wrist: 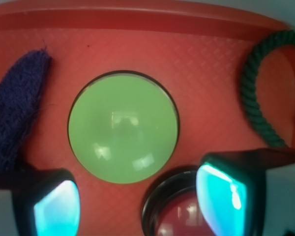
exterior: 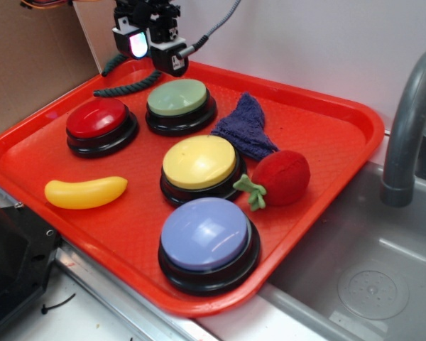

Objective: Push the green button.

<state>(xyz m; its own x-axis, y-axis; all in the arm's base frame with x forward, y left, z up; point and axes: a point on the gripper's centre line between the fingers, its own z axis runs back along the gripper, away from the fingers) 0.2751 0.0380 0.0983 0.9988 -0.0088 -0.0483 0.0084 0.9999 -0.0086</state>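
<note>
The tool [exterior: 155,51] is black, boxy plastic with white edges and a small label. Its two fingers [wrist: 221,196] are dark-framed pads glowing cyan-white. A grey braided cable [exterior: 224,21] leaves its side; orange wires show above.

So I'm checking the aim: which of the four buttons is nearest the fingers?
The green button, at the tray's far side beside the red one; the gripper hovers above it.

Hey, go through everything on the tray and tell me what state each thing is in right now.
green button: untouched, not pressed
gripper: open, fingers above the green button
red button: untouched
yellow button: untouched
blue button: untouched
blue cloth: crumpled
banana: lying flat
green rope: curved
</note>
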